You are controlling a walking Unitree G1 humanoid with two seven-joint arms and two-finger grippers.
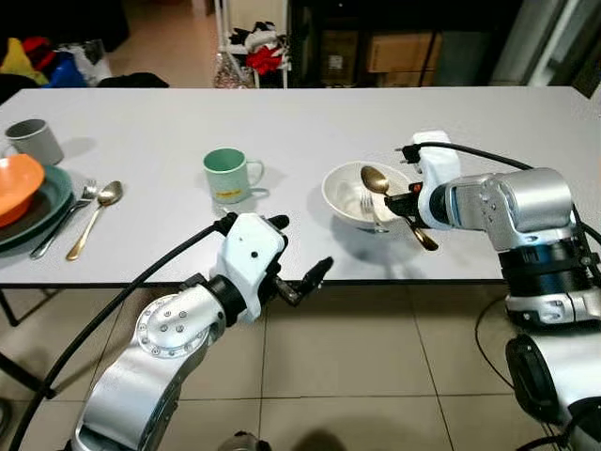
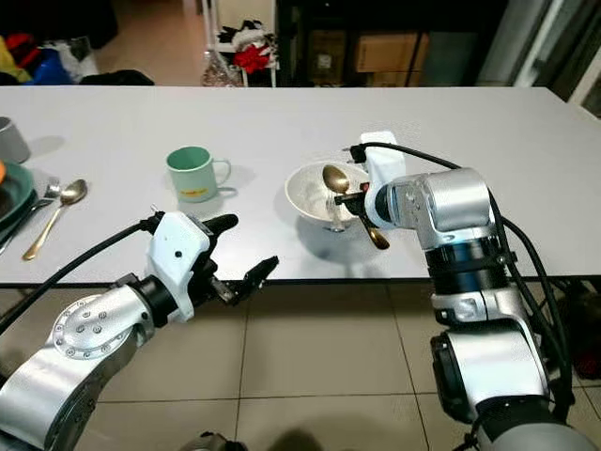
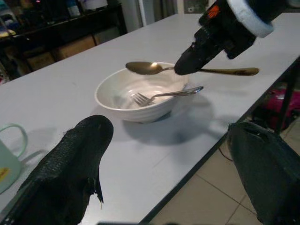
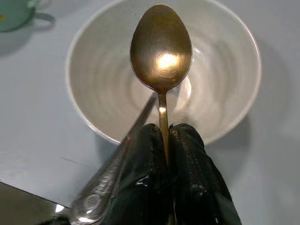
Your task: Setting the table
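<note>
Spoon (image 4: 161,47), gold: right tool (image 4: 165,140) is pinching its handle, holding it level above the white bowl (image 1: 343,202), likely for lifting out to a place setting. Fork (image 3: 164,95) is lying in the bowl beneath the tool, handle over the rim. Left tool (image 1: 296,272) is hovering spread off the table (image 1: 282,122) edge. Mug (image 1: 225,175) is standing beyond it. Right wrist view is showing the closed pinch; left wrist view, the spoon's clearance above the fork.

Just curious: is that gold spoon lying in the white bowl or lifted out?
Lifted out. The right gripper pinches the gold spoon by its handle above the white bowl.
</note>
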